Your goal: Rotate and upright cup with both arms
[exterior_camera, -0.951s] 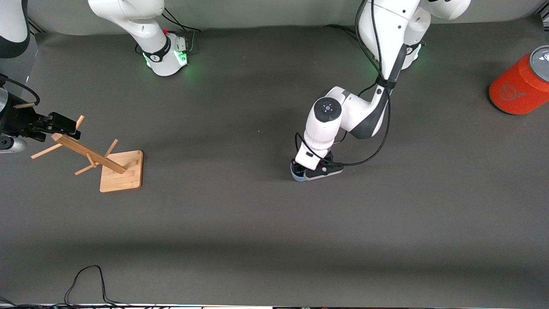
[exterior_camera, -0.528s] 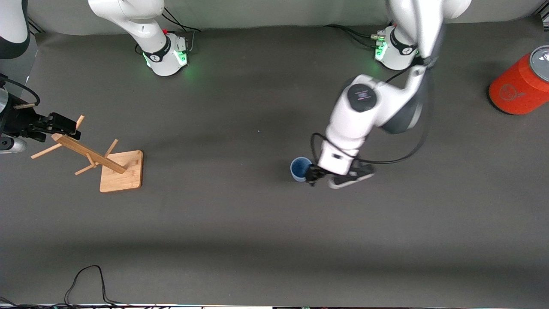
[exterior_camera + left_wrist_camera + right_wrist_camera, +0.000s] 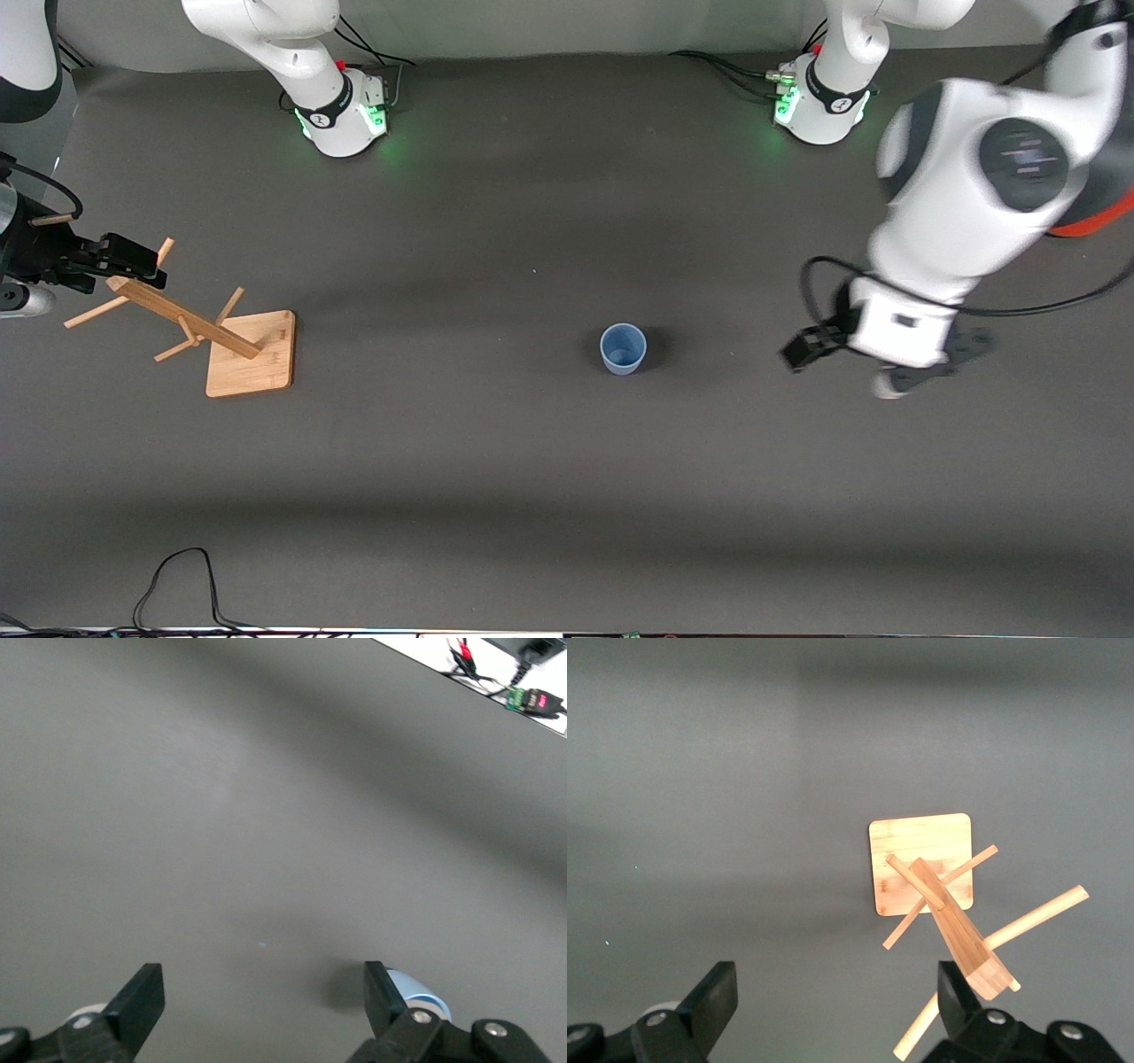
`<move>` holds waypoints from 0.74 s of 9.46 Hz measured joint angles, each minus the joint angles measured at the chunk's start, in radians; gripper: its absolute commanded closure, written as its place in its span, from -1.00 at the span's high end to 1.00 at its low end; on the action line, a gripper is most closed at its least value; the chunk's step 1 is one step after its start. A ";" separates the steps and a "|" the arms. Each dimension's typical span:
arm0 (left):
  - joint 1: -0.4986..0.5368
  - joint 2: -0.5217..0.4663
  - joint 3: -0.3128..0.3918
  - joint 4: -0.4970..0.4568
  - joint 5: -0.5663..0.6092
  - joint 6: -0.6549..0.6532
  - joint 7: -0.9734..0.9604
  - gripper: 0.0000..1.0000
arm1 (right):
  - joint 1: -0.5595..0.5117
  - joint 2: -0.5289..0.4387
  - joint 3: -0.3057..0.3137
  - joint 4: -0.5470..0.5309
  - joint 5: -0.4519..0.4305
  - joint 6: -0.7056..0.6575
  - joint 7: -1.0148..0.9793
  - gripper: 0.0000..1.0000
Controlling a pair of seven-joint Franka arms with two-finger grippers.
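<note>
Tabletop (image 3: 496, 496): plain dark grey, no pattern.
Cup (image 3: 623, 347): plain light blue, darker blue inside.
Rack (image 3: 190, 323): pale natural wood, base and pegs alike.
Cylinder (image 3: 1094, 217): orange-red.
Left arm (image 3: 966, 195) and right arm (image 3: 283, 44): white with dark grey bands; bases lit green.
Left gripper (image 3: 261, 1010) and right gripper (image 3: 833, 1010): black.
Cable (image 3: 182, 585): black.

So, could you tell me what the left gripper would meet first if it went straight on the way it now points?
Most likely the bare table. The left gripper is open and empty, aimed down at plain grey surface. The cup stands upright beside one of its fingers, out of that line, though depth is hard to judge.
</note>
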 measured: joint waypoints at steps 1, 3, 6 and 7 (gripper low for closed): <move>0.038 -0.029 0.001 0.001 0.009 -0.067 0.069 1.00 | 0.000 0.000 0.000 0.000 0.000 0.000 0.000 1.00; 0.099 -0.098 -0.005 -0.005 0.067 -0.191 0.180 1.00 | 0.000 0.000 0.000 0.000 0.000 0.000 0.000 1.00; 0.220 -0.232 -0.061 -0.093 0.124 -0.242 0.313 1.00 | 0.000 0.001 0.000 0.001 0.000 0.000 0.000 1.00; 0.299 -0.255 -0.120 -0.104 0.127 -0.255 0.349 1.00 | 0.000 0.001 0.000 0.001 0.000 0.000 0.000 1.00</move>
